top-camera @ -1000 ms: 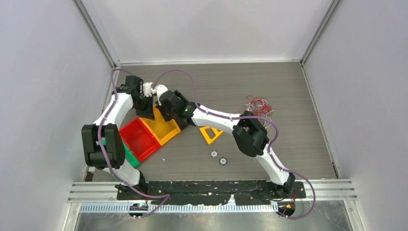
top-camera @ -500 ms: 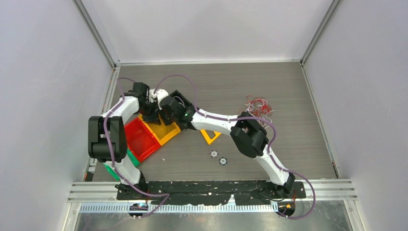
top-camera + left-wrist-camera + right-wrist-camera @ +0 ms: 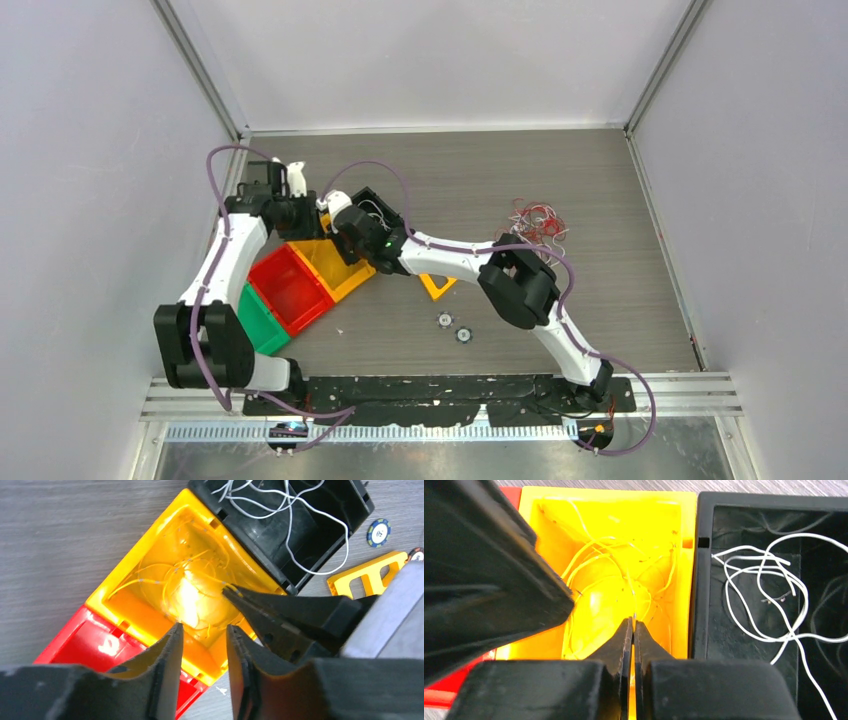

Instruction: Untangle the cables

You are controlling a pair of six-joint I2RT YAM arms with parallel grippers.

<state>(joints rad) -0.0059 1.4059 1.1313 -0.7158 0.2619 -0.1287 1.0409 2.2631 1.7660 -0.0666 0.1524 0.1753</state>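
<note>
Presently on view: cables (image 3: 535,220), hair-thin and flexible, partly sorted by colour. One lot is a loose tangle of red and white loops lying on the grey wood-grain table (image 3: 520,160) toward the upper right of the overhead view, right beside the right arm's elbow. Yellow strands (image 3: 614,575), curled in slack overlapping loops, lie inside the yellow bin (image 3: 609,495). White strands (image 3: 764,570), longer and more open in their curves, lie inside the black bin (image 3: 704,580), which touches the yellow one side to side. A red bin (image 3: 290,290) adjoins the yellow one on its other side and a green bin (image 3: 258,318) follows, the row running diagonally at the left centre of the overhead view; their contents cannot be made out. Left gripper (image 3: 204,630): over the yellow bin, fingers parted by a narrow gap, nothing between them. Right gripper (image 3: 632,622): also over the yellow bin, jaws pressed together, tips down among the yellow loops; whether a strand is nipped cannot be told. Sundries on the table: a yellow triangular frame (image 3: 437,280) and two round chips (image 3: 453,327) near the centre.
</note>
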